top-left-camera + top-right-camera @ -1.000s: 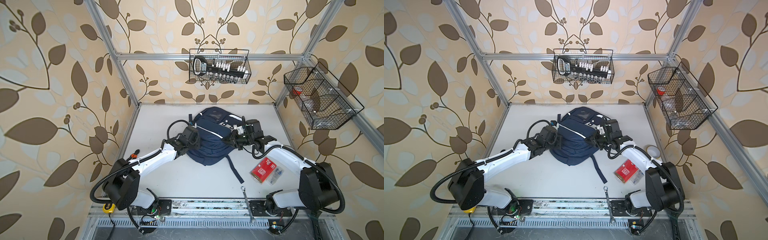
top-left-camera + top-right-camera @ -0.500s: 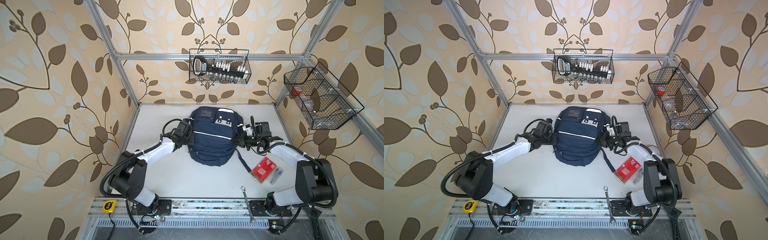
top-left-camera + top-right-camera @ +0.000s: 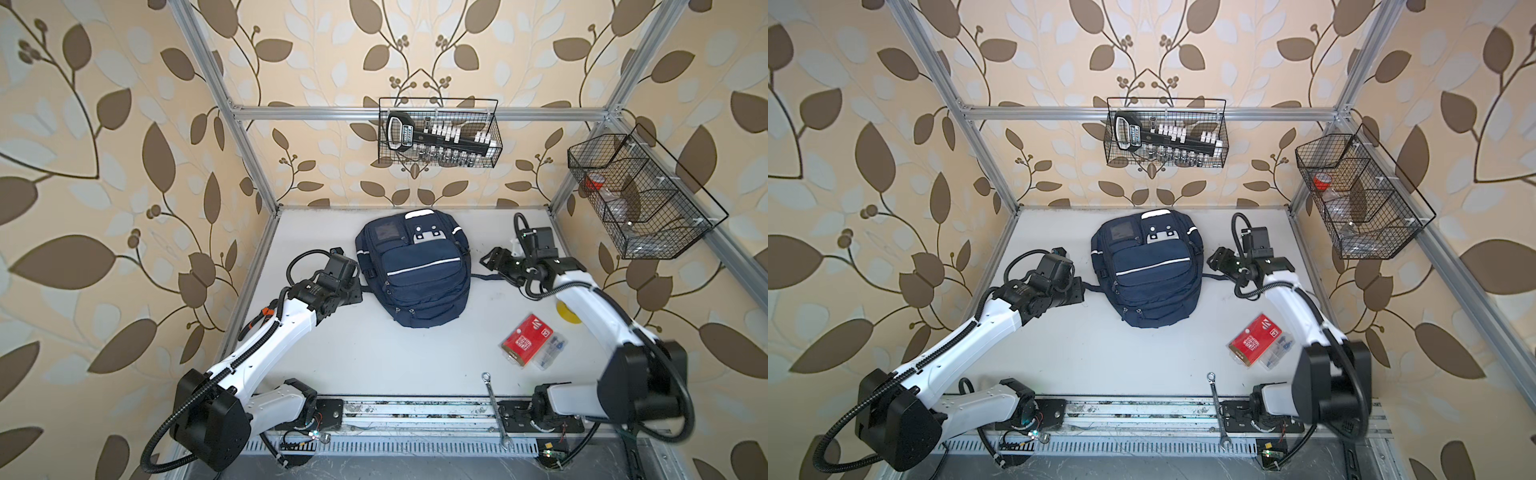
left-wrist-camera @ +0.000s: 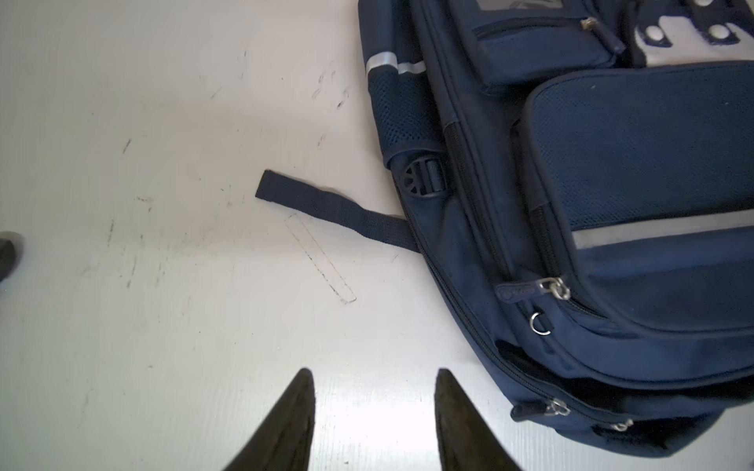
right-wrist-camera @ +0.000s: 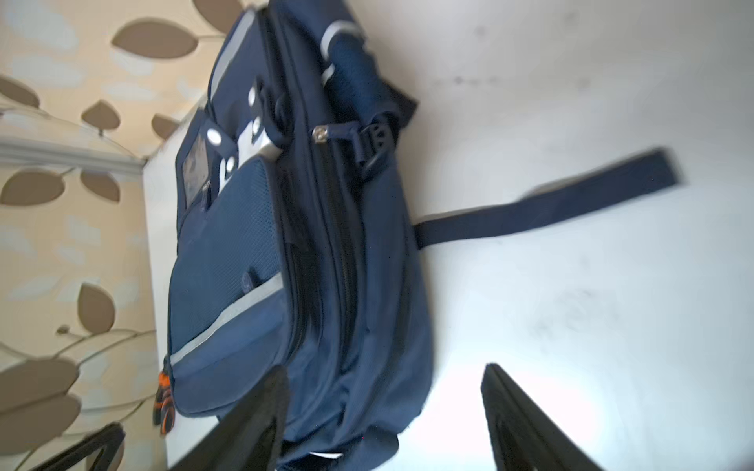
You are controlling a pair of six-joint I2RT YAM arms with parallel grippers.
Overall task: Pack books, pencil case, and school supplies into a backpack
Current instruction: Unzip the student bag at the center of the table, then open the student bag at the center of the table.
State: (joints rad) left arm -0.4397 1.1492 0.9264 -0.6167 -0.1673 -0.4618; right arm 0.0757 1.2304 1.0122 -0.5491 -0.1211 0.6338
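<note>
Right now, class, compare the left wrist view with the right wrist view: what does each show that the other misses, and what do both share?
Left wrist only: a short strap end lying flat, and a metal ring. Right wrist only: leaf-patterned wall, a long strap, something orange beyond the backpack. Both: the backpack on the white table, and open, empty jaws, the left gripper in one, the right gripper in the other.
</note>
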